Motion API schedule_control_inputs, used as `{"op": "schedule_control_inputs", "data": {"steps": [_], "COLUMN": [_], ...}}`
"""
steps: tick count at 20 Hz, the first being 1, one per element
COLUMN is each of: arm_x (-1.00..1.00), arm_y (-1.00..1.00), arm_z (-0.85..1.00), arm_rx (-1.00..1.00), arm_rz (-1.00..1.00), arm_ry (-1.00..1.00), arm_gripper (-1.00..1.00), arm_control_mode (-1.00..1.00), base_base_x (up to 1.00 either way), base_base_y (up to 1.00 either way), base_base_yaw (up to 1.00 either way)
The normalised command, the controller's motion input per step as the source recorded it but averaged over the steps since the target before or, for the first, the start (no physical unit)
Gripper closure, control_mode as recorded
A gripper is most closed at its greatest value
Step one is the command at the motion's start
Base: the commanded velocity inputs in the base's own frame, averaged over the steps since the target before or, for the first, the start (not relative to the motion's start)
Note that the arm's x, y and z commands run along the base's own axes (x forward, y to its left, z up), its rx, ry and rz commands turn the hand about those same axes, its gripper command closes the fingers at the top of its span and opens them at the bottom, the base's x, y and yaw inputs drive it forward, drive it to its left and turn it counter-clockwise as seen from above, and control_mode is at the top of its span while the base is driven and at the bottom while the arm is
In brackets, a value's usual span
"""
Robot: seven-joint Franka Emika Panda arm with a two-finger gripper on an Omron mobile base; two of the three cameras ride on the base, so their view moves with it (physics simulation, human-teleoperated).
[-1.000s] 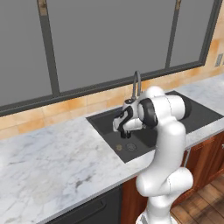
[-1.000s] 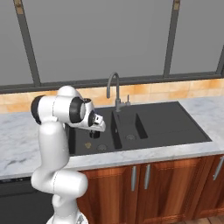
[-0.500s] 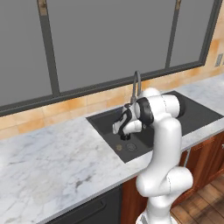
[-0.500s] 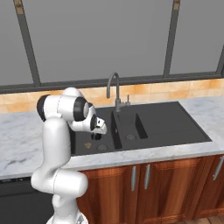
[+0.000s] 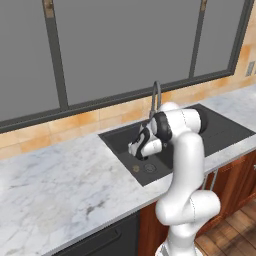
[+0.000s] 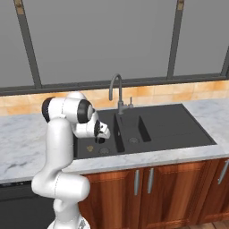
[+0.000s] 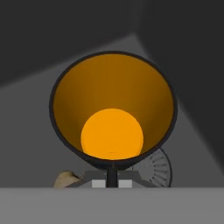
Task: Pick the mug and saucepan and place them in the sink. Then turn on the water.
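Tool [image 7: 112, 180] grips one mug [image 7: 113, 109] over one sink [image 6: 179, 129].

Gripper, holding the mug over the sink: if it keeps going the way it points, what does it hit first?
The gripper is shut on the mug and points down into the sink. The mug's base would likely meet the basin floor near the drain first; depth is unclear.

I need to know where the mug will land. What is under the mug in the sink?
Under the mug, held by the shut pincer, lies the dark sink floor. The round drain peeks out beside its rim; the mug covers the rest of it.
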Motion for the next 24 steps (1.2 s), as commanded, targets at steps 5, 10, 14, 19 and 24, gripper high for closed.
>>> {"op": "schedule_control_inputs", "data": {"steps": [5,10,14,19,24], "arm_x": [0.11,0.11,0.1,0.1,0.11], "arm_y": [0.0,0.0,0.0,0.0,0.0], "arm_z": [-0.17,-0.18,-0.15,-0.08,-0.09], "arm_rx": [0.0,0.0,0.0,0.0,0.0], "arm_rz": [-0.03,-0.03,-0.03,-0.03,-0.02], "arm_ry": [-0.05,-0.03,-0.02,0.0,0.0], "arm_gripper": [1.0,1.0,1.0,1.0,-1.0], "arm_control_mode": [-1.0,-1.0,-1.0,-1.0,-1.0], "base_base_x": [0.0,0.0,0.0,0.0,0.0], "base_base_y": [0.0,0.0,0.0,0.0,0.0], "base_base_yaw": [0.0,0.0,0.0,0.0,0.0]}}
